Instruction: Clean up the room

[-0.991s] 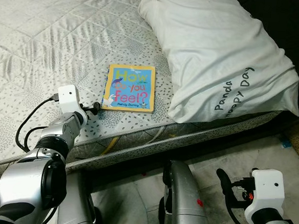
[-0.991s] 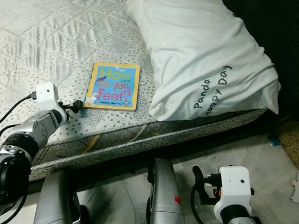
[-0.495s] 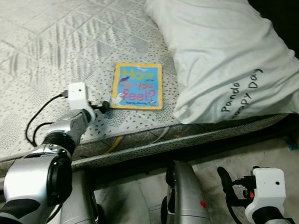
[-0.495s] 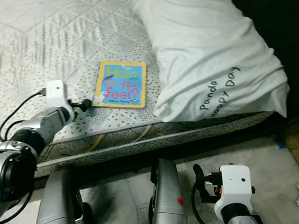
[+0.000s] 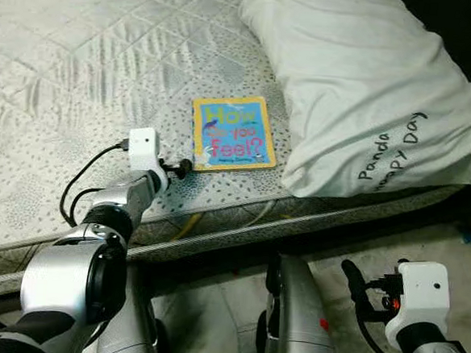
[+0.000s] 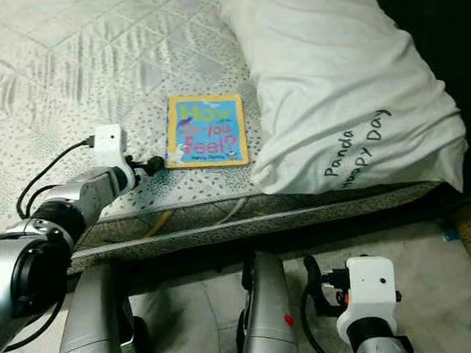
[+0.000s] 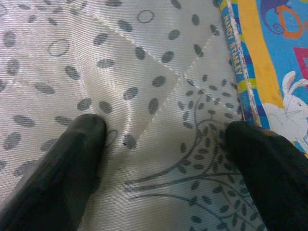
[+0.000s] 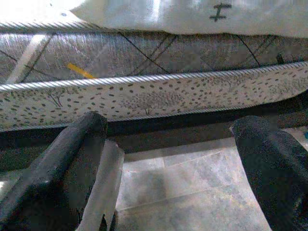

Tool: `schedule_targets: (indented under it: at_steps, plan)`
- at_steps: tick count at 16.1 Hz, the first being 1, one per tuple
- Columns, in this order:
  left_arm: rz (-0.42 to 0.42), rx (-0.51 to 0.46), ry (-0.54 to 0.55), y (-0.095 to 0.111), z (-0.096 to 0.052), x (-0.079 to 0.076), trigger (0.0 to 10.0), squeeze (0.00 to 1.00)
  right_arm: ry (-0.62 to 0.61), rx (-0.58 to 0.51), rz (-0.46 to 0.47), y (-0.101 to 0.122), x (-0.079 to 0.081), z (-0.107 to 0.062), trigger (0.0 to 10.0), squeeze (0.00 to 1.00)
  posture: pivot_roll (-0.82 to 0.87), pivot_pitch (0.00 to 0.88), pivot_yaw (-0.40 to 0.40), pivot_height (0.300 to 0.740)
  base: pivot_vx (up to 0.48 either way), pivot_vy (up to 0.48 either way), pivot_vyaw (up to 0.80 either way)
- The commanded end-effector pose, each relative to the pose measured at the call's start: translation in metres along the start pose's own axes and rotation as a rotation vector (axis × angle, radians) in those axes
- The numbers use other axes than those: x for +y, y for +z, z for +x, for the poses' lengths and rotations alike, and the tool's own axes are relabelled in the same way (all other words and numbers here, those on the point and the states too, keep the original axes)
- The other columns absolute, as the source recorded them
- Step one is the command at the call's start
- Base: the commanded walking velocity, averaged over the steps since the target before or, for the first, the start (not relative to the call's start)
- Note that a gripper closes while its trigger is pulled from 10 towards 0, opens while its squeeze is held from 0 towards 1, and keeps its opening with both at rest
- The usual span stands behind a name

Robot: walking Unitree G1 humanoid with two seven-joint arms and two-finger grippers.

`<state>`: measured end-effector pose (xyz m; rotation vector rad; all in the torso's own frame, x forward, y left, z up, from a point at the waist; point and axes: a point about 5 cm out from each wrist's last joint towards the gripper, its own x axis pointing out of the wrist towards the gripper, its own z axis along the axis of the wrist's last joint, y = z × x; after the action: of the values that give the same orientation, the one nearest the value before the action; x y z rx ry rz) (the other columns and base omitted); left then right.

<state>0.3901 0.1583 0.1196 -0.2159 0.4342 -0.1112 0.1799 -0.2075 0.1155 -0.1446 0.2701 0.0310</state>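
Bedding took up most of the head views: a quilted grey-white mattress (image 5: 81,69) with a leaf and dot print, its piped edge running across above the pale tiled floor (image 5: 209,320). Against the mattress's right end lay a large white pillow (image 5: 363,80), lettered "Panda Happy Day" along its lower side, its corner hanging just past the mattress edge.

Just beside the pillow, flat on the mattress near the edge, lay a picture book (image 5: 231,133) with a yellow border and blue cover, reading "How do you feel?".

The left arm reached up onto the mattress, with a black cable looping from its white wrist block. The left gripper (image 5: 181,166) sat at the book's near left corner. In the left wrist view its two black fingers (image 7: 72,159) were spread apart and pressed to the quilted cloth, one on the fabric and the other at the book's edge; whether that one touched the cover could not be told. Nothing lay between them but cloth.

The right gripper (image 8: 173,159) hung low by the bedside, fingers spread wide and empty, facing the mattress side and the floor.
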Motion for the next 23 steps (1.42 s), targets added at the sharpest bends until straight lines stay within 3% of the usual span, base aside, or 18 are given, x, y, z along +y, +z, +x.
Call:
schedule_targets:
  at_steps: [1, 12, 16, 19, 21, 22, 23]
  plan:
    - [0.008, 0.072, -0.074, -0.016, 0.003, -0.017, 10.0, 0.00, -0.015, 0.026, 0.002, -0.005, -0.001, -0.003, 10.0, 0.00, -0.30, 0.278, 0.003, 0.530, 0.000, 0.000, 0.00]
    - [0.024, 0.059, -0.146, -0.012, 0.005, -0.037, 10.0, 0.00, -0.007, 0.022, 0.009, -0.007, 0.001, 0.004, 10.0, 0.00, -0.29, 0.265, 0.008, 0.530, 0.000, 0.000, 0.00]
    - [0.013, 0.073, -0.145, -0.019, 0.003, -0.024, 10.0, 0.00, -0.004, 0.008, 0.010, -0.006, 0.003, 0.012, 10.0, 0.00, -0.26, 0.239, 0.014, 0.530, 0.000, 0.000, 0.00]
    - [-0.064, 0.108, -0.173, -0.042, -0.003, -0.007, 10.0, 0.00, 0.002, -0.017, 0.021, -0.005, 0.005, 0.023, 10.0, 0.00, -0.22, 0.203, 0.021, 0.530, 0.000, 0.000, 0.00]
    - [-0.114, 0.133, -0.183, -0.065, -0.013, 0.003, 10.0, 0.00, 0.011, -0.031, 0.027, -0.004, 0.008, 0.031, 10.0, 0.00, -0.19, 0.184, 0.019, 0.530, 0.000, 0.000, 0.00]
    - [-0.117, 0.109, -0.145, -0.085, -0.044, 0.011, 10.0, 0.00, 0.018, -0.048, 0.034, -0.002, 0.010, 0.039, 10.0, 0.00, -0.17, 0.170, 0.020, 0.530, 0.000, 0.000, 0.00]
    - [-0.098, 0.089, -0.130, -0.088, -0.055, 0.013, 10.0, 0.00, 0.020, -0.054, 0.036, -0.001, 0.011, 0.043, 10.0, 0.00, -0.17, 0.160, 0.019, 0.530, 0.000, 0.000, 0.00]
